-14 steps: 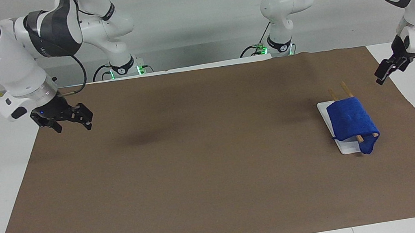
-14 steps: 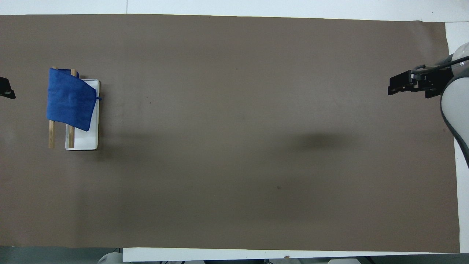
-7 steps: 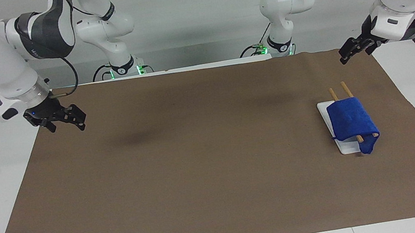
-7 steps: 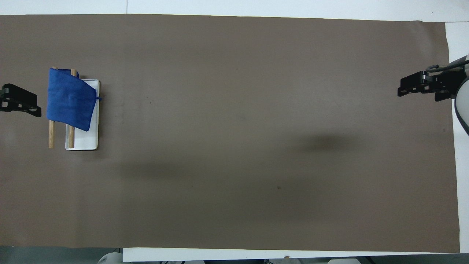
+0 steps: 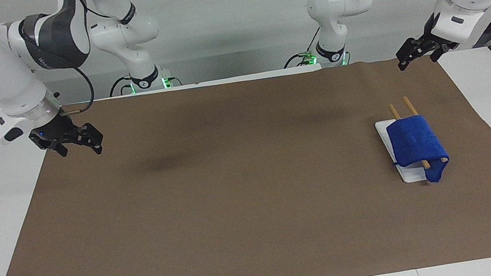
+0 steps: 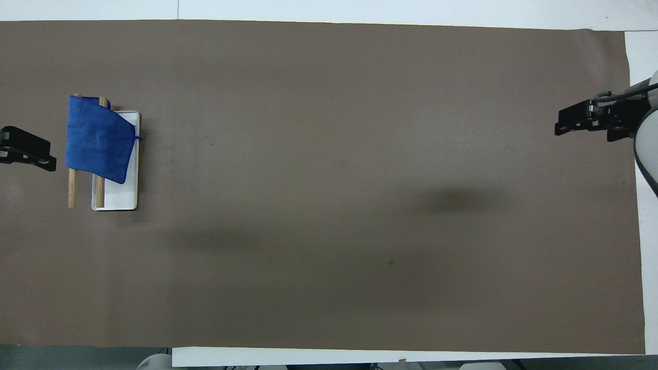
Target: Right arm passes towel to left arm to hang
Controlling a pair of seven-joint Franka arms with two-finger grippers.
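Apparently done | towel (image 5: 416, 140) draped over the two wooden rails (image 5: 409, 105) of the rack at the left arm's end of the worktop (image 5: 235, 198) | left end effector (image 5: 413, 54) raised, empty, grip open | right end effector (image 5: 75, 141) released, empty | nothing left.

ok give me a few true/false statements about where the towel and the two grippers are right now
1. The towel is draped over two wooden rods above a white tray. True.
2. The right gripper holds the towel. False: it hangs empty over the mat's edge at the right arm's end of the table.
3. The towel is at the left arm's end of the table. True.
4. The left gripper touches the towel. False: it is up in the air over the mat's corner, apart from the towel.
5. The towel lies flat on the brown mat. False: it hangs on the rods, one corner drooping past the tray.
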